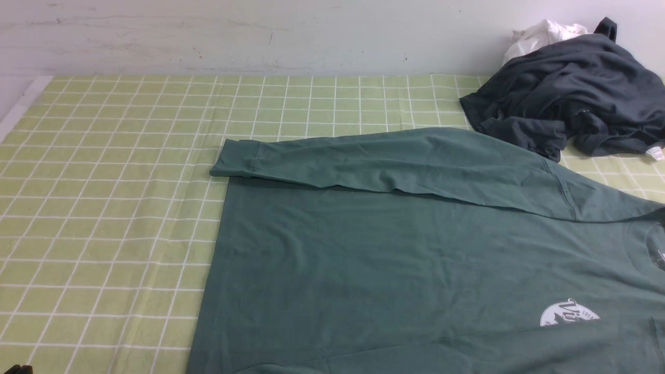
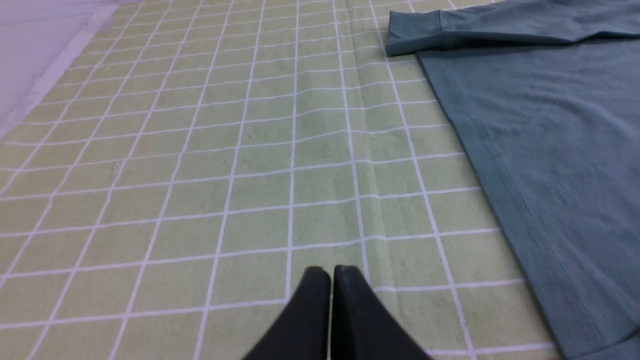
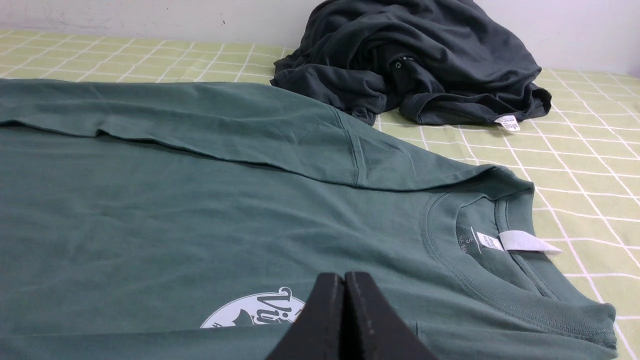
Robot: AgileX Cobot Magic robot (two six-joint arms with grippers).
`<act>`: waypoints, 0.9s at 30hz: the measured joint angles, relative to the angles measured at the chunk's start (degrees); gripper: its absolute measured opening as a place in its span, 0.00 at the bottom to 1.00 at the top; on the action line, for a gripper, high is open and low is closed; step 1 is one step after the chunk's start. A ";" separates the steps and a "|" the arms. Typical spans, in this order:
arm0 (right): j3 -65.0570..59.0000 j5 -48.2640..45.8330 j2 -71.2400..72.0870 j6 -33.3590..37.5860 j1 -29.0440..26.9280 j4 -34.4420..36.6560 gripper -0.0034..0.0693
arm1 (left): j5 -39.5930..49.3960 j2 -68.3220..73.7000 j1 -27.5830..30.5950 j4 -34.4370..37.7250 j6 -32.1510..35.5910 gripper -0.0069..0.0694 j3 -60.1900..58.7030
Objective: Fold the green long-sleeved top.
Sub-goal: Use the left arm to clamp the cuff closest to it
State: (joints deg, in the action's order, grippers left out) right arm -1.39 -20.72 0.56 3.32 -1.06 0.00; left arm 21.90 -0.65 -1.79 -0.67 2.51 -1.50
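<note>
The green long-sleeved top (image 1: pixel 415 259) lies flat, chest up, on the checked tablecloth (image 1: pixel 104 208). Its far sleeve (image 1: pixel 363 161) is folded across the body, with the cuff (image 1: pixel 236 158) at the hem side. A layer of the same cloth covers the lower half of the white round logo (image 1: pixel 569 314). My left gripper (image 2: pixel 331 270) is shut and empty over bare tablecloth, beside the top's hem (image 2: pixel 500 190). My right gripper (image 3: pixel 344 275) is shut and empty well above the table, on the near side of the logo (image 3: pixel 250 315). Neither gripper shows clearly in the front view.
A crumpled dark charcoal garment (image 1: pixel 566 98) is heaped at the back right, touching the top's shoulder, with a small white cloth (image 1: pixel 540 36) behind it. A pale wall runs along the back. The table's left edge (image 1: pixel 21 109) shows white.
</note>
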 joint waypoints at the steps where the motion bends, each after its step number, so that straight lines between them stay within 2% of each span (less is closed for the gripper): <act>1: 0.00 0.00 0.00 0.00 0.00 0.00 0.03 | 0.00 0.00 0.00 0.00 0.00 0.09 0.00; 27: 0.00 0.00 0.00 0.00 0.00 0.00 0.03 | 0.00 0.00 0.00 0.00 0.00 0.09 0.00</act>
State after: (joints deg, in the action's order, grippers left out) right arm -1.39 -20.72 0.56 3.32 -1.06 0.00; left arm 21.90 -0.65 -1.79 -0.67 2.51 -1.50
